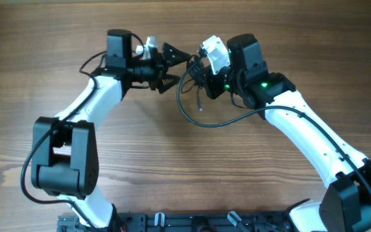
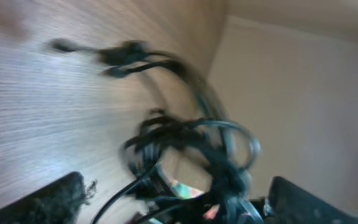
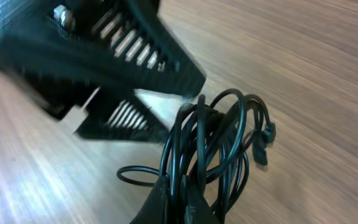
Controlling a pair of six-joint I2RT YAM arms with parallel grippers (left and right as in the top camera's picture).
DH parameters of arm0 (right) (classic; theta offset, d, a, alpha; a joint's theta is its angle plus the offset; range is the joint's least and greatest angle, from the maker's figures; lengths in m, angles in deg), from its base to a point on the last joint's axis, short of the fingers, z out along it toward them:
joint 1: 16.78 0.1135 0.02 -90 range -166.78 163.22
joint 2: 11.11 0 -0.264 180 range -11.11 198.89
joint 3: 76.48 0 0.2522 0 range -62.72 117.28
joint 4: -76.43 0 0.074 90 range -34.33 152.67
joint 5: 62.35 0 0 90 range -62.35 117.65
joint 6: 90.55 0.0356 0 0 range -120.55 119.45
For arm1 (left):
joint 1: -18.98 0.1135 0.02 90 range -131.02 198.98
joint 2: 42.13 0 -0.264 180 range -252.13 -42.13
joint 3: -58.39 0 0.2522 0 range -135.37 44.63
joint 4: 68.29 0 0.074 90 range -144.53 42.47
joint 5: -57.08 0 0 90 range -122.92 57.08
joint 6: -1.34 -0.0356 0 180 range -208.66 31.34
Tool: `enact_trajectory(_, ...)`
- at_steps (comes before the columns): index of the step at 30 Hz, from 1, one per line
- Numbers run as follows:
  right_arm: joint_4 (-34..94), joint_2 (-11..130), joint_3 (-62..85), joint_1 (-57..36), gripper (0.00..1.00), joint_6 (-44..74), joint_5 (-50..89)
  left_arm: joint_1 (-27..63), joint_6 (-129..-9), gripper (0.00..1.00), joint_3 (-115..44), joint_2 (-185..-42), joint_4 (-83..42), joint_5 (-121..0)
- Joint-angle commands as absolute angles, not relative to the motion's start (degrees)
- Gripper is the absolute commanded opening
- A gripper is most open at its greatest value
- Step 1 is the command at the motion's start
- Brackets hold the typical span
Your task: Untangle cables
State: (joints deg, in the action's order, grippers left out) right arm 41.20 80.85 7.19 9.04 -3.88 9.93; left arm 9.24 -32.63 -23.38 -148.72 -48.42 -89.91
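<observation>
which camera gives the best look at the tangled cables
The right wrist view. The cables take up the lower middle of the frame there, with their loops and plug ends fairly sharp. The left wrist view shows the bundle smeared by motion blur. The overhead view shows a large hanging loop and a dangling end, with the tangle partly hidden.

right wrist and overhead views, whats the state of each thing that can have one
left gripper: open, jaws spread wide next to the bundle
right gripper: shut on the cables
cables: tangled, bunched in overlapping loops, pinched at one spot by the right gripper
</observation>
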Motion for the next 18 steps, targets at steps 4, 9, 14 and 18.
enact_trajectory(4, 40.52, 83.63, 8.09, 9.31, 0.04, -6.42, 11.24, 7.87, -32.41, 1.00, -23.64, -146.86, -48.55, -81.39)
enact_trajectory(9, 40.83, 84.06, 8.09, 9.90, 0.04, -6.55, 9.28, 6.03, -30.92, 1.00, -23.64, -145.94, -52.70, -80.79)
enact_trajectory(14, 40.85, 84.04, 8.09, 12.08, 0.04, -6.55, 9.15, 3.63, -30.97, 0.88, -23.64, -145.94, -52.61, -79.72)
enact_trajectory(18, 40.98, 84.04, 8.09, 12.54, 0.04, -6.53, 9.17, 2.64, -31.25, 0.74, -23.64, -145.97, -52.59, -79.09)
